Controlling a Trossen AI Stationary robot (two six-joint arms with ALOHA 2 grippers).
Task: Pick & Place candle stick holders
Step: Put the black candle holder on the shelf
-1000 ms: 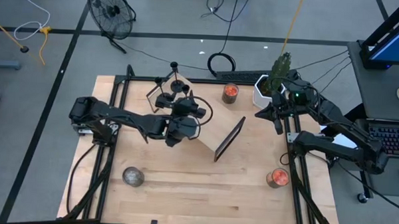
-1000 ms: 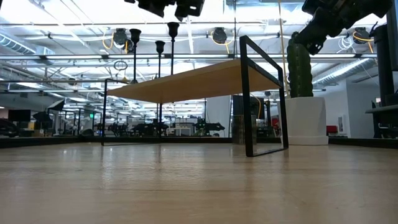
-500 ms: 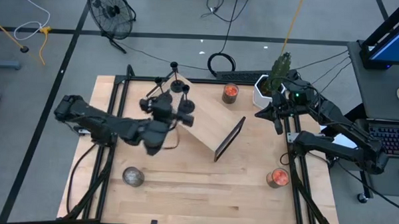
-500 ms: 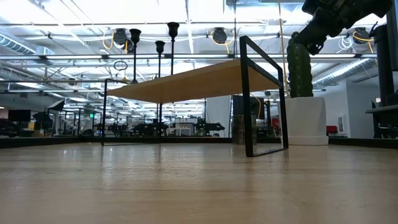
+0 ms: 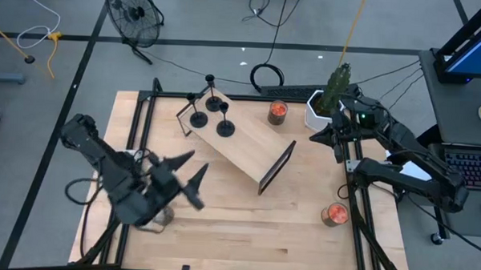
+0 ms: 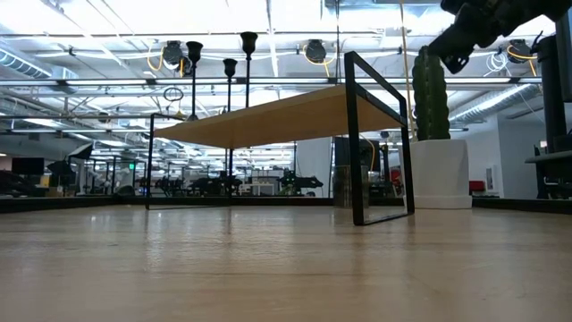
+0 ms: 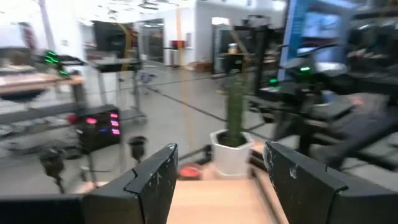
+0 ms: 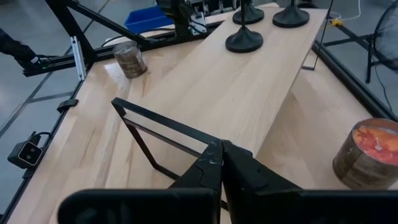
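Sitting on the wooden shelf [image 5: 238, 144], toward its far left end: three candle stick holders [image 5: 211, 116], black discs with thin stems, all upright and bunched close together, nothing touching them. Same trio showing in the low view as tall stems poking up above the shelf top [image 6: 229, 80]. Hanging over the near left part of the bench [image 5: 245, 223], well apart from the shelf, left tool [image 5: 184, 175] with fingers spread apart and nothing between them, high above a small round jar [image 5: 160, 214] that's partly hidden under the arm. Parked at the far right by the white pot with a green plant [image 5: 320, 106], right tool [image 5: 334, 141] with fingers pressed together, empty. Also around: two candle jars with orange tops, one by the shelf's far edge [image 5: 278, 112] and one near the right front [image 5: 334, 214]. Looks like a black metal frame end [image 5: 276, 167] holding the shelf up.
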